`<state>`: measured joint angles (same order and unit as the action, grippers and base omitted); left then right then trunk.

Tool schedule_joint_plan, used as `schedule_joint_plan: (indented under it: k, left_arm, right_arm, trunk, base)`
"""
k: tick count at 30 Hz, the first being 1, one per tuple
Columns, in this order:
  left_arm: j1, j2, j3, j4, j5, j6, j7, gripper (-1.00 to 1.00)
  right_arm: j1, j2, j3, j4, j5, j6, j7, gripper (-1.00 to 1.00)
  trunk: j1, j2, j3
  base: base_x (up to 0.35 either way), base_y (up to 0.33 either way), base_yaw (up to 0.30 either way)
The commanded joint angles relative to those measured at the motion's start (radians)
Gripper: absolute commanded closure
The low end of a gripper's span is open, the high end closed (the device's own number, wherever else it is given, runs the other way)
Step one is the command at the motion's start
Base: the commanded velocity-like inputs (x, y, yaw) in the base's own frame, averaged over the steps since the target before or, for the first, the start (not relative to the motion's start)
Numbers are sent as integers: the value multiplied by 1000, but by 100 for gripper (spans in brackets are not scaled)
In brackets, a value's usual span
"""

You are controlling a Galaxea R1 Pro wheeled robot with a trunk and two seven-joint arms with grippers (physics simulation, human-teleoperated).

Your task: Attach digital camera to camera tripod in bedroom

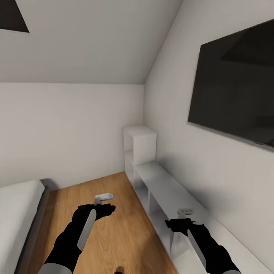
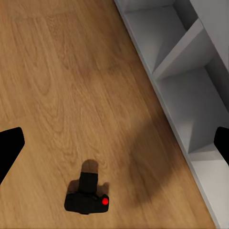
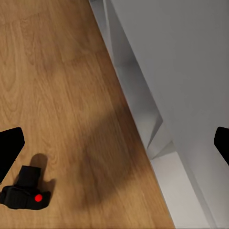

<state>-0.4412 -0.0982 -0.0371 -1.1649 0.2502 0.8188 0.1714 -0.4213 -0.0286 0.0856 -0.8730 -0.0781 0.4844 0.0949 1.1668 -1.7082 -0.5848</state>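
The digital camera [image 2: 87, 198], small and black with a red button on top, lies on the light wood floor [image 2: 62, 86], a short way from the low white shelf. It also appears in the right wrist view as the camera [image 3: 26, 193]. My left gripper [image 1: 103, 198] hangs open above the floor, its fingers [image 2: 9, 148] spread wide and well above the camera. My right gripper [image 1: 185, 212] is open too, over the shelf's front edge, with nothing between its fingers [image 3: 9, 145]. The camera tripod is out of view.
A low white shelf unit [image 1: 167, 182] with open compartments runs along the right wall and ends in a taller cube [image 1: 140, 144]. A dark TV [image 1: 236, 83] hangs above it. The grey bed with its white mattress [image 1: 19, 205] stands at the left.
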Motion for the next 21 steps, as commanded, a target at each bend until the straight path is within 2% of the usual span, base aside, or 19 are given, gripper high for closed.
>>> schedule_joint_plan:
  k: [1,10,21]
  left_arm:
    - [-1,0,-1,-1,11,3,10,-100]
    - [-1,0,0,-2,11,3,10,-100]
    - [-1,1,1,-2,11,3,10,-100]
  right_arm:
    - [-1,-2,3,-1,-8,5,-2,-100]
    - [-1,-3,6,-1,-9,7,1,-100]
    - [-1,-7,4,-1,-8,8,45,-100]
  trunk:
    - [4,-8,-4]
    - [38,-71,-33]
    - [81,-148,-67]
  base:
    - [0,0,0]
    - [0,0,0]
    - [0,0,0]
